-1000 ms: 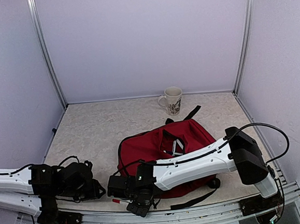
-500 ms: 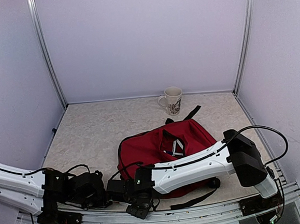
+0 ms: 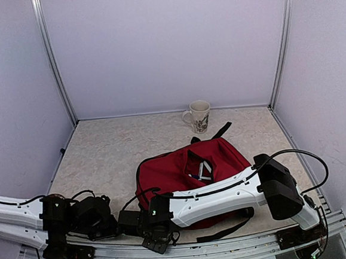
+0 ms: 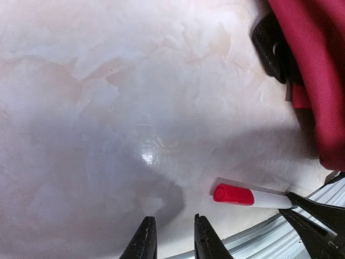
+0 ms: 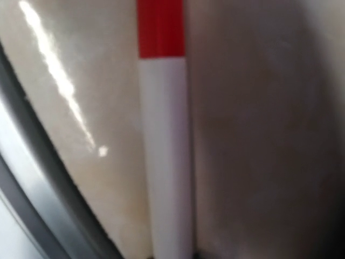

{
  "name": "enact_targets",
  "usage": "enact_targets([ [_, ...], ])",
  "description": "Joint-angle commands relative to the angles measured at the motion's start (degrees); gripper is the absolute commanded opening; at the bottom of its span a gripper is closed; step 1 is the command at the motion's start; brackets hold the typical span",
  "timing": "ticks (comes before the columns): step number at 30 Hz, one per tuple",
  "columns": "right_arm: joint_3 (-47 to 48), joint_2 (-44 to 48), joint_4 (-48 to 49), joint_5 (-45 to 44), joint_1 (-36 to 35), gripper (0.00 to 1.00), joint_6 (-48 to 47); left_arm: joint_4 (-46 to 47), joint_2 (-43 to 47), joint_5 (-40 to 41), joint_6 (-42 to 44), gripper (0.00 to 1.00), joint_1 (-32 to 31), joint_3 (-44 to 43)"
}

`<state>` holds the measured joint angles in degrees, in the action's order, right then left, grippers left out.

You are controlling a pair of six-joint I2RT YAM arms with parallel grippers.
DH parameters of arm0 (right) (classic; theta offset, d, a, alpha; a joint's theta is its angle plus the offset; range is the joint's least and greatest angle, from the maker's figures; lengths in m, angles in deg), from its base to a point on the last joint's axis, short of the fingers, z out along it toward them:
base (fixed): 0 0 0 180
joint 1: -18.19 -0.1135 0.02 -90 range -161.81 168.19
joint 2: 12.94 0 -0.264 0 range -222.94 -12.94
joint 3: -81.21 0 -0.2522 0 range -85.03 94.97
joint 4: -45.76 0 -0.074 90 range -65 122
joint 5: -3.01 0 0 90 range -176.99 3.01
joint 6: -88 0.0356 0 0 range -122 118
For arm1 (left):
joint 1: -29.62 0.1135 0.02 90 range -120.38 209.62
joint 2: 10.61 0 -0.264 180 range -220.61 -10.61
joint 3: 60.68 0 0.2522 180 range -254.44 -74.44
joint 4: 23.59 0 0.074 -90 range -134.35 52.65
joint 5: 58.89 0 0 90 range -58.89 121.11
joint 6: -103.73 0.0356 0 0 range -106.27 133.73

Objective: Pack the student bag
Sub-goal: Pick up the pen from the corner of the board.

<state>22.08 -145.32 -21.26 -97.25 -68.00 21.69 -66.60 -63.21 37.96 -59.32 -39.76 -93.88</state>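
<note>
**marker at near edge in right pincer; left pincer empty beside it; bag mid-worktop**

Near edge: the marker lies flat on the worktop, just beside the metal rail and roughly along it. Its red cap is on the left pincer's side and its white body on the right pincer's side.

right pincer: low over the worktop, reaching in from the right. It pinches the white tail end of the marker, one black tip on each side. The right wrist view is blurred and shows the marker running down mid-frame, cap at top.

left pincer: tips slightly spread with a narrow gap and nothing between them. It hangs just above bare worktop, near the cap end, not touching the marker. The two pincers sit close together, left of the bag's near corner.

bag: lies flat, centre-right on the worktop, behind the marker. The white link of the right arm crosses over its near part. The top opening gapes, dark inside. A few thin pale items show in it, too small to identify. A black strap trails off the far side.

Far: the mug stands upright near the back wall, handle to the left, apart from the bag.
</note>
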Motion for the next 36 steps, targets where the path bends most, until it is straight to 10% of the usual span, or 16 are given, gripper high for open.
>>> enact_targets([
  [1,-0.89,-1.87,-2.65,-1.68,0.08,0.0,0.87,-3.87,3.07,0.62,0.28,0.24,1.27,1.27],
  [36,-14.15,7.71,1.16,7.06,-3.35,0.0,5.89,-3.27,-0.43,1.18,3.1,0.25,1.97,-0.16],
])
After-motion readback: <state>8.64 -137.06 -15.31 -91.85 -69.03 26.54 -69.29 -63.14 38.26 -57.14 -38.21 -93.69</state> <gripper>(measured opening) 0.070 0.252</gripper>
